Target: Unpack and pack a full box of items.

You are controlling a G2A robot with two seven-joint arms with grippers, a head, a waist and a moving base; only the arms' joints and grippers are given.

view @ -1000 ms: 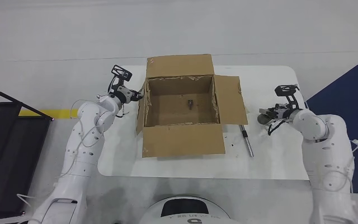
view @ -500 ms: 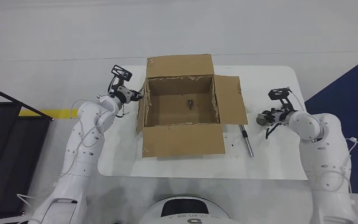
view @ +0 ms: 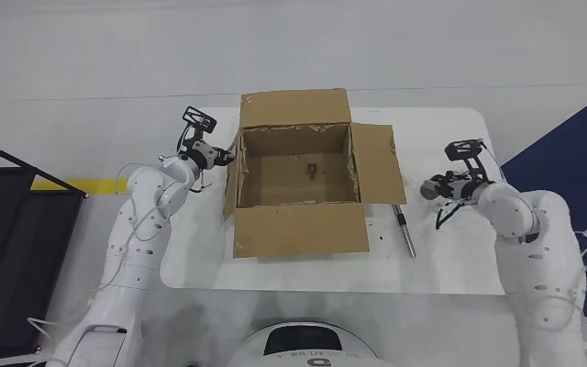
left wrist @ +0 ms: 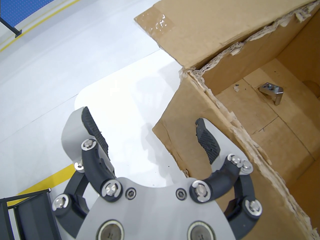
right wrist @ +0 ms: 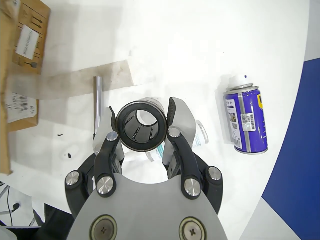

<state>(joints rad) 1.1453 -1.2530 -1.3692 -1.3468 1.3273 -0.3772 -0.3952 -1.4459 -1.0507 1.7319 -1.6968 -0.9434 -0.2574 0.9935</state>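
left gripper (view: 223, 156) (left wrist: 142, 121): jaws spread wide and holding nothing, just beside the left wall of the box; whether a finger touches the cardboard, cannot tell.
cardboard box (view: 293, 234) (left wrist: 225, 13): open, in the middle of the white table (view: 440, 138) (right wrist: 200, 26), with its flaps folded outward and torn edges along the rim.
metal bracket (view: 313, 169) (left wrist: 271, 92): small and grey, lying alone on the box floor, nearer the far wall.
steel rod (view: 404, 231) (right wrist: 98, 101): lying flat on the table just right of the box's right flap, between the box and the right gripper.
right gripper (view: 438, 190) (right wrist: 141, 108): out over the right part of the table, both pads pinching a linear bearing.
linear bearing (view: 428, 192) (right wrist: 141, 128): a short black-rimmed cylinder, hollow, its bore facing the wrist camera, held above the table.
small clear bottle (right wrist: 200, 136): lying on the table beneath the right gripper, partly hidden by its fingers.
blue spray can (right wrist: 246, 118): on the table near the right edge, apart from the gripper.
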